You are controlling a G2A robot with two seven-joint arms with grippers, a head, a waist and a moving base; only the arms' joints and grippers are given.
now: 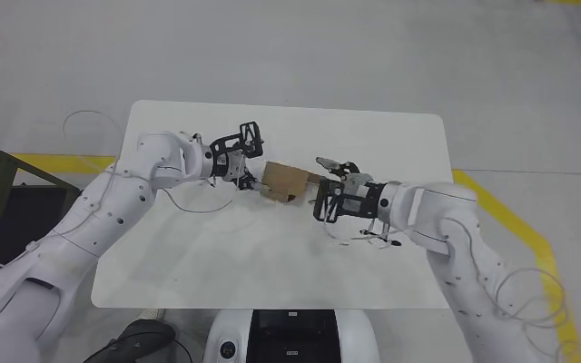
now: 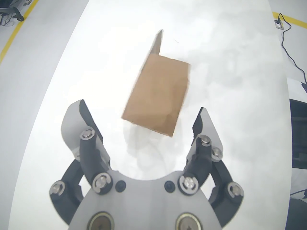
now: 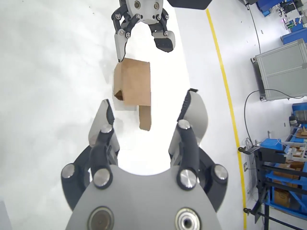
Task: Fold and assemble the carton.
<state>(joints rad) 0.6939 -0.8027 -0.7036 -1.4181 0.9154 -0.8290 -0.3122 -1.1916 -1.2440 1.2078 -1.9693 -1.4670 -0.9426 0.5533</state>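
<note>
Left pincer (image 2: 142,106) and right pincer (image 3: 148,96) both gape wide, flanking the carton (image 1: 286,181) near the middle of the bench (image 1: 272,263). It looks light and easily creased, so pinching a stiff folded edge seems best.

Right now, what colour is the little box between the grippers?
Plain brown, like cardboard. The carton shows best in the left wrist view.

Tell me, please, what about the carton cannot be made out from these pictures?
Inside of the carton: top view, covered by its own top panel.
Whether the left hand touches the carton: right wrist view, a fingertip meets its corner, contact unclear; top view, too small.
Its far end: left wrist view, hidden behind its own body, blurred.
</note>
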